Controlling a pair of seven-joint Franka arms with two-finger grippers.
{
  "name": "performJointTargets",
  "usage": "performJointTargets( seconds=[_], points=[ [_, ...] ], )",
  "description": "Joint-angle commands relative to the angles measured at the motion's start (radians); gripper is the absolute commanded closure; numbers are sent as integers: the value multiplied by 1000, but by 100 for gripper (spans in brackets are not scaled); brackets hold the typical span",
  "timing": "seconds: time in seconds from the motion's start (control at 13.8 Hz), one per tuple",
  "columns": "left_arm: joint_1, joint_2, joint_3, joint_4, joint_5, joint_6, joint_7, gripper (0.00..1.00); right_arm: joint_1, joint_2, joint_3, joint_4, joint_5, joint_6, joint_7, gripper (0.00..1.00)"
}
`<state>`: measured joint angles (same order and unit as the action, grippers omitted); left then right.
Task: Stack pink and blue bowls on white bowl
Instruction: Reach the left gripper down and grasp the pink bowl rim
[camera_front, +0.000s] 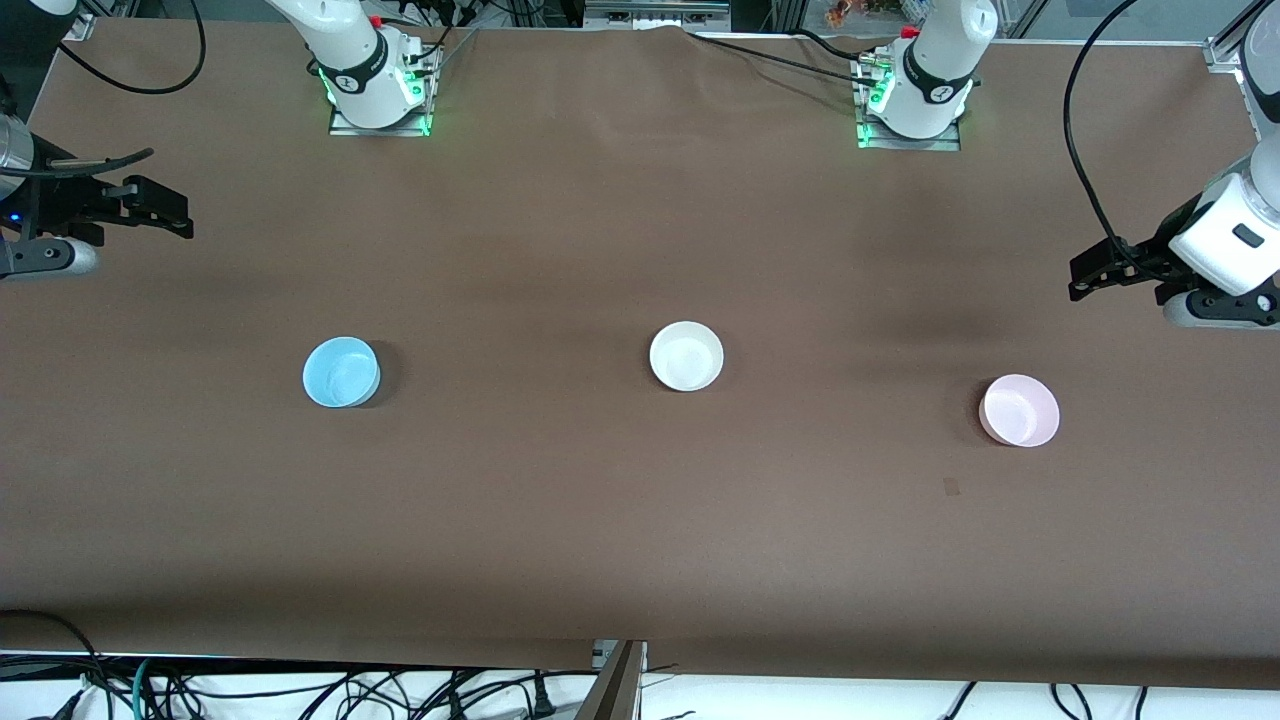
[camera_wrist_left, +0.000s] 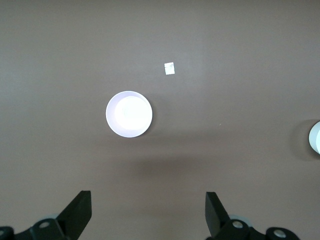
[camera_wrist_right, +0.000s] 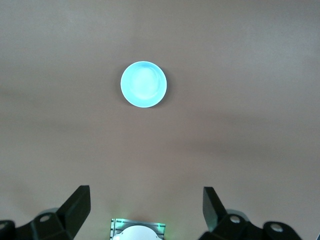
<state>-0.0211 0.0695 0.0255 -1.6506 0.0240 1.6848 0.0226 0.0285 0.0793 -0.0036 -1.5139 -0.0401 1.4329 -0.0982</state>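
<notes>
Three bowls stand apart in a row on the brown table (camera_front: 600, 520). The white bowl (camera_front: 686, 356) is in the middle; its edge shows in the left wrist view (camera_wrist_left: 316, 138). The sky-blue bowl (camera_front: 341, 372) is toward the right arm's end and shows in the right wrist view (camera_wrist_right: 144, 84). The pale pink bowl (camera_front: 1019, 410) is toward the left arm's end and shows in the left wrist view (camera_wrist_left: 129, 114). My right gripper (camera_front: 165, 210) (camera_wrist_right: 145, 197) is open and empty, high over the table's end. My left gripper (camera_front: 1090, 275) (camera_wrist_left: 148, 200) is open and empty, high over the other end.
A small square tag (camera_front: 951, 487) (camera_wrist_left: 169, 68) lies on the table near the pink bowl, nearer to the front camera. The arm bases (camera_front: 370, 70) (camera_front: 925, 80) stand along the table's back edge. Cables hang below the front edge (camera_front: 300, 690).
</notes>
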Motion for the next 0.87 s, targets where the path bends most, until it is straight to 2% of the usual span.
performJointTargets(
  seconds=[0.0, 0.29, 0.51, 0.8],
  points=[
    [44, 109, 7, 93, -1, -13, 34, 0, -2, -7, -3, 0, 17, 1, -3, 0],
    [87, 281, 7, 193, -1, 37, 230, 0, -2, -7, -3, 3, 17, 4, -5, 1],
    [113, 372, 7, 193, -1, 185, 464, 0, -2, -6, -3, 3, 22, 9, -6, 1],
    [144, 502, 7, 190, 22, 254, 562, 0, -5, -1, -3, 3, 20, 9, -5, 1]
  ],
)
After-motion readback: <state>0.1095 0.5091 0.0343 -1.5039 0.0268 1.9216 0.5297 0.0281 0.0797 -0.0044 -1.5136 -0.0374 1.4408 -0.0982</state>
